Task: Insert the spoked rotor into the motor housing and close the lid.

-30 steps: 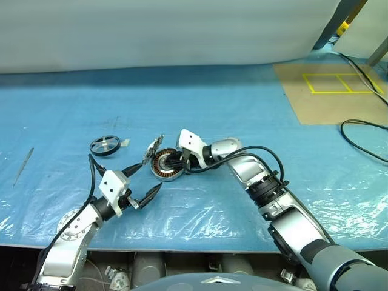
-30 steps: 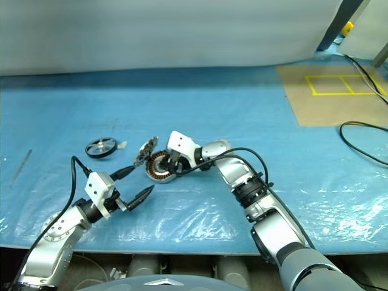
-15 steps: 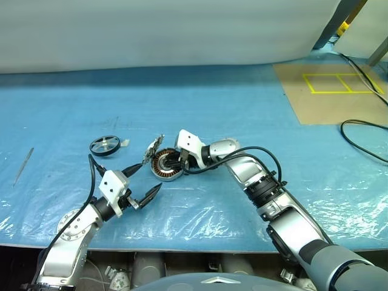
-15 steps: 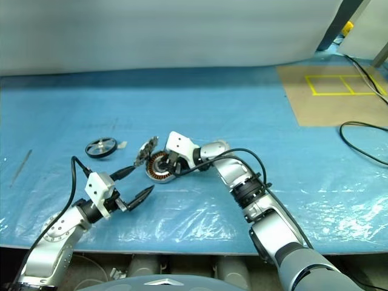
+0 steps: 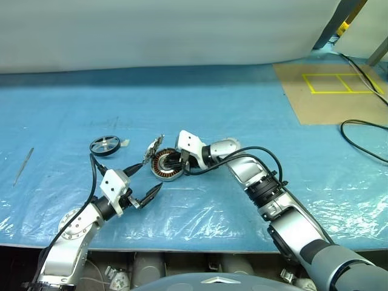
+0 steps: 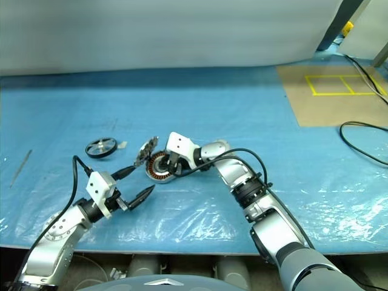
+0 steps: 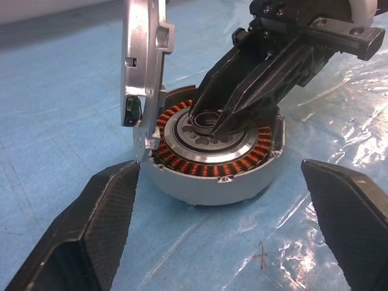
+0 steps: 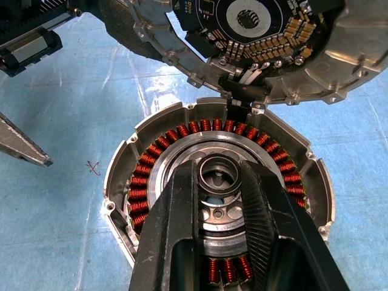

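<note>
Two grippers flank the open motor, and only one of them is free. The right gripper (image 8: 221,182) has its black fingers drawn narrow around the small raised ring at the centre of the squat round silver-grey motor housing (image 5: 167,165) — whether they truly clamp that ring or only bracket it I cannot tell. Its arm reaches in from the robot's right, fingers angled down into the ring of copper-brown windings. The round grey metal lid (image 7: 142,63) stands on edge at the housing's left rim, hinged open, its inner face turned toward the windings.

The left gripper (image 5: 140,180) hangs with its fingers spread wide and empty, just near of the housing and pointing at it, apart from it.

The small flat spoked rotor with the black outer ring (image 5: 105,145) lies flat on the blue plastic-covered table (image 5: 242,103), beyond the left gripper and to the left of the upright lid, well apart from both grippers. The left gripper looks clearly the nearer — the rotor sits forward and a little left of it, while the lid and housing stand between the rotor and the right gripper. So the pick likely falls to the left arm.
</note>
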Controlling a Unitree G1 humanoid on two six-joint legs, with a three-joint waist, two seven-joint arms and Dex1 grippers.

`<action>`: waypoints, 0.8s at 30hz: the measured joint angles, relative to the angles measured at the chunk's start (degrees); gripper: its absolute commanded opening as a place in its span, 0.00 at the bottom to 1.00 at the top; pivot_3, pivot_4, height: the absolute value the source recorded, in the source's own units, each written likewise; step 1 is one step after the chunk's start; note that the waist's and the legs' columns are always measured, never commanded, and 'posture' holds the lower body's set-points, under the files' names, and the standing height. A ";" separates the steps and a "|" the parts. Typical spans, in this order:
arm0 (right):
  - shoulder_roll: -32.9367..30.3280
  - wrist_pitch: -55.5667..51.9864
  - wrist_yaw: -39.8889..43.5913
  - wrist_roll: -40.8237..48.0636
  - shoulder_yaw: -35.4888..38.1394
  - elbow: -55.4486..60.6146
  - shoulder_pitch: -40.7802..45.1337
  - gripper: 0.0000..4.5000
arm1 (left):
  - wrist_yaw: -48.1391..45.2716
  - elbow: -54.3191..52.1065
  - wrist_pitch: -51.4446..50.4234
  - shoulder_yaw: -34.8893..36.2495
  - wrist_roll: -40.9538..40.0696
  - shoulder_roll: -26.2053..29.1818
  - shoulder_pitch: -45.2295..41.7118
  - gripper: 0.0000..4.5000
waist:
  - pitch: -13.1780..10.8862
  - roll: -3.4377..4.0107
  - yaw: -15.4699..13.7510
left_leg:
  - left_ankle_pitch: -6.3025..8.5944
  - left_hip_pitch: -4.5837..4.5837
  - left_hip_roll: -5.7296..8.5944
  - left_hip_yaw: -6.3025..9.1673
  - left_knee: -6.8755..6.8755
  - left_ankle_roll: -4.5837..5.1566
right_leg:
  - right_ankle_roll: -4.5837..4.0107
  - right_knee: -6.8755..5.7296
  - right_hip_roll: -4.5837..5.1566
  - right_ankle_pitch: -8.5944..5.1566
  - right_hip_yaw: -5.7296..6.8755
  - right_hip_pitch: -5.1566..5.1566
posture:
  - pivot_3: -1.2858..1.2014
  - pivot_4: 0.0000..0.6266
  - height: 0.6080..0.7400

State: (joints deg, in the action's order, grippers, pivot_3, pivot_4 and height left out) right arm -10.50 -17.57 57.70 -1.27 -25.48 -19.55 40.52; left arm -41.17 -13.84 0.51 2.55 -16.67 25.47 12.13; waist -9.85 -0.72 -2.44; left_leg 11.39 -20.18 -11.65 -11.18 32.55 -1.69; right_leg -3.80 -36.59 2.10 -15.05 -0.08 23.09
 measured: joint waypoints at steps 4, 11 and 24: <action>-0.03 0.20 0.02 -0.22 -0.06 0.00 0.00 0.14 | -0.01 -0.04 -0.04 0.01 -0.01 0.23 -0.04 1.00 | 0.00 0.00 0.00 | 0.00 0.00 0.00 0.00 0.00 0.00 | 0.00 0.00 0.00 0.00 0.00 0.00 | 0.52 0.24 1.00; -0.14 0.73 0.04 -0.79 -0.25 0.00 0.00 0.14 | -0.05 -0.03 -0.04 0.01 -0.02 0.35 -0.13 1.00 | 0.00 0.00 0.00 | 0.00 0.00 0.00 0.00 0.00 0.00 | 0.00 0.00 0.00 0.00 0.00 0.00 | 0.52 0.24 1.00; 2.67 -2.12 0.62 3.87 3.23 -0.40 -0.41 0.48 | -0.63 0.22 0.08 0.02 -0.02 0.37 -0.35 1.00 | -0.01 0.01 -0.01 | 0.00 0.00 0.00 0.00 0.00 0.00 | -0.01 0.00 0.00 0.00 -0.01 0.01 | 0.52 0.24 1.00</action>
State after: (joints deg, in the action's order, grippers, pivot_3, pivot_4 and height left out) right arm -7.83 -19.69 58.32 2.60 -22.25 -19.95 40.11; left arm -41.80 -13.62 0.59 2.56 -16.69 25.84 11.78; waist -9.86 -0.71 -2.45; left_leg 11.39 -20.19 -11.65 -11.19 32.55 -1.68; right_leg -3.81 -36.59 2.11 -15.06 -0.10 23.10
